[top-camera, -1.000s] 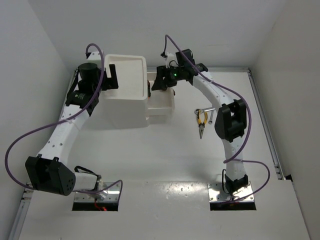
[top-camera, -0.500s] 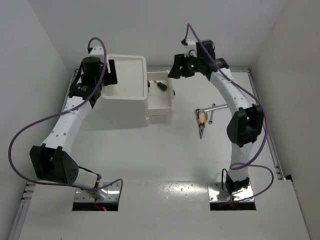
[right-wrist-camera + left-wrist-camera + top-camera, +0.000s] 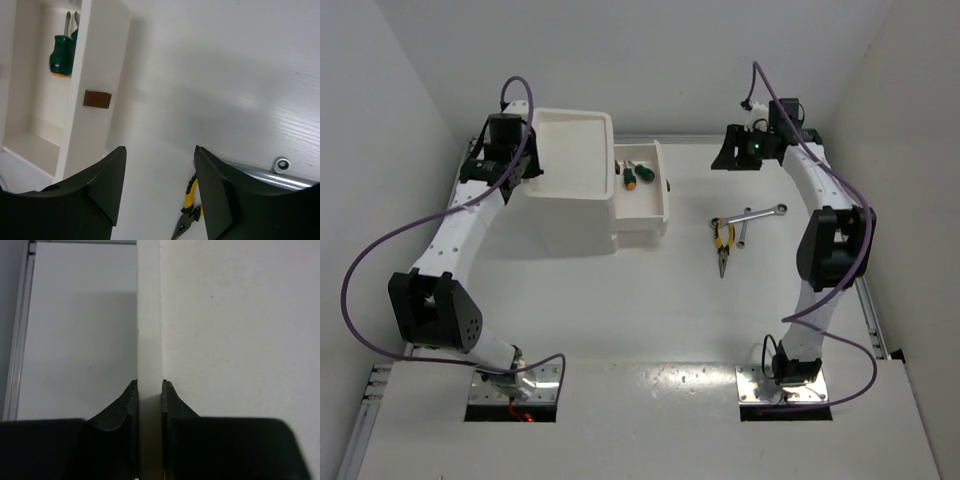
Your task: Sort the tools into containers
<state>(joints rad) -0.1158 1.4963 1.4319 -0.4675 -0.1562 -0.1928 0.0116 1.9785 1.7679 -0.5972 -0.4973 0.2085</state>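
Note:
My left gripper (image 3: pixel 527 160) (image 3: pixel 149 385) is shut on the left rim (image 3: pixel 149 330) of the large white box (image 3: pixel 570 140). Two green-handled screwdrivers (image 3: pixel 636 175) (image 3: pixel 61 52) lie in its open drawer. My right gripper (image 3: pixel 729 154) (image 3: pixel 160 150) hangs open and empty above the table, right of the drawer. The yellow-handled pliers (image 3: pixel 722 240) (image 3: pixel 189 212) lie on the table below it. One silver wrench (image 3: pixel 761 213) lies just behind the pliers and a shorter one (image 3: pixel 741 237) at their right.
The white box stands at the back left, its drawer pulled out to the right. A brown label (image 3: pixel 97 99) sits on the drawer's outer wall. A metal rail (image 3: pixel 845 220) runs along the table's right edge, close to the right arm. White walls close in the back and sides.
My left gripper has closed onto the large box's rim. The right arm has swung right and back from above the drawer, uncovering two screwdrivers lying in it.

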